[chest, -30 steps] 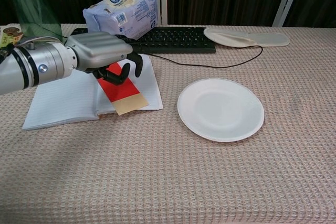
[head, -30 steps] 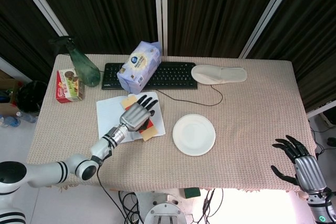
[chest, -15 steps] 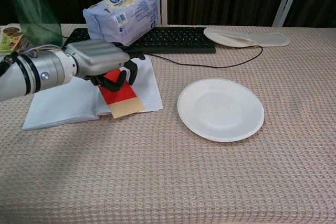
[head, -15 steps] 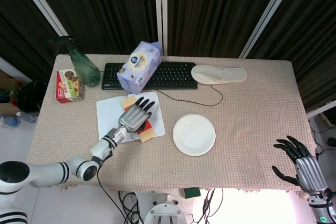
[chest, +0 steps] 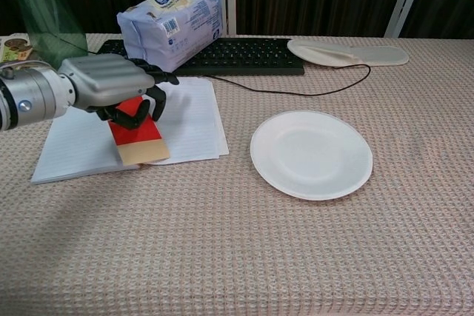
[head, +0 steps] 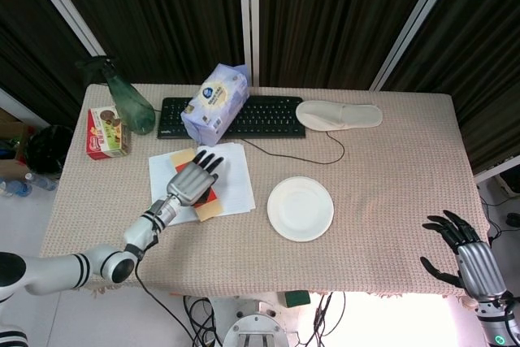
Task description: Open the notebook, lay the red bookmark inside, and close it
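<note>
Bookmark shifted left under left hand

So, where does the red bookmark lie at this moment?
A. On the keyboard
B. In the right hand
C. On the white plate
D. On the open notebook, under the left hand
D: the red bookmark lies on the open notebook with the left hand resting over its upper part; the white plate is bare, and the right hand hangs off at the table's edge, holding nothing.
</note>
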{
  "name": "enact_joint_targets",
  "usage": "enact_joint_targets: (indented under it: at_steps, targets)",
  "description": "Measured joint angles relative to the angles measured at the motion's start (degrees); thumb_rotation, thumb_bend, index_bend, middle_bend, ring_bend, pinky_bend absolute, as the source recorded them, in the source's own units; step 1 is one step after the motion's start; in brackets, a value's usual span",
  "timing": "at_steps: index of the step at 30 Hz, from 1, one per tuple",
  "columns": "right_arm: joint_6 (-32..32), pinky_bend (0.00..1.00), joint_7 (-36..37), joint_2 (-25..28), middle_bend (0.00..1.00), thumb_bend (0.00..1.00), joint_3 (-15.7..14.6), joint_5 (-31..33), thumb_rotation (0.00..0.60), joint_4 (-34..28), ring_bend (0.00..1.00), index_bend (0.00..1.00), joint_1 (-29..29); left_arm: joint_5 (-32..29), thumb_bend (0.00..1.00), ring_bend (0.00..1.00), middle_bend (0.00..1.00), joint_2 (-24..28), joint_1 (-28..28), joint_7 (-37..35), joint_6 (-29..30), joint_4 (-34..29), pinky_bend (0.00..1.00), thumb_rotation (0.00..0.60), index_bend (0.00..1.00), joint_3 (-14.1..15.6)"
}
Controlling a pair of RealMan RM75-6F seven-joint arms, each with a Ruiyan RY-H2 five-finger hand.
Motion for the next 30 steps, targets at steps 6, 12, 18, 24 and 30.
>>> enact_joint_targets:
  at_steps: [6, 12, 18, 24, 30]
  targets:
    - [-0.25, 0.19, -0.24, -0.20, 0.21, 0.20, -0.04, -0.24, 0.600, -0.09, 0.10, 0.31, 0.23, 0.09, 0.77, 0.01, 0.02, 2.78, 1.36, -1.62, 0.41, -2.11, 0.06, 0.334, 0.42, 1.01]
    - [-0.32, 0.19, -0.64, -0.15, 0.21, 0.20, -0.01, -0.40, 0.600, -0.45, 0.10, 0.31, 0.39, 0.69, 0.77, 0.00, 0.02, 4.12, 2.34, -3.22, 0.96, -3.12, 0.06, 0.332, 0.42, 1.51]
    - [-0.04, 0.19, -1.03, 0.15, 0.21, 0.20, -0.03, -0.49, 0.600, -0.92, 0.10, 0.31, 0.29, 1.50, 0.77, 0.01, 0.02, 4.92, 2.94, -4.27, 1.61, -3.81, 0.06, 0.334, 0.42, 1.71]
    - [-0.25, 0.19, -1.25, 0.21, 0.21, 0.20, -0.01, -0.57, 0.600, -1.18, 0.10, 0.31, 0.48, 3.59, 0.77, 0.01, 0.02, 5.87, 3.71, -6.58, 3.69, -5.37, 0.06, 0.335, 0.42, 1.04]
    - [-0.26, 0.19, -1.08, 0.44, 0.21, 0.20, 0.10, -0.42, 0.600, -1.26, 0.10, 0.31, 0.53, 6.31, 0.75, 0.01, 0.02, 7.58, 5.41, -8.40, 6.43, -7.63, 0.06, 0.329, 0.36, 1.33]
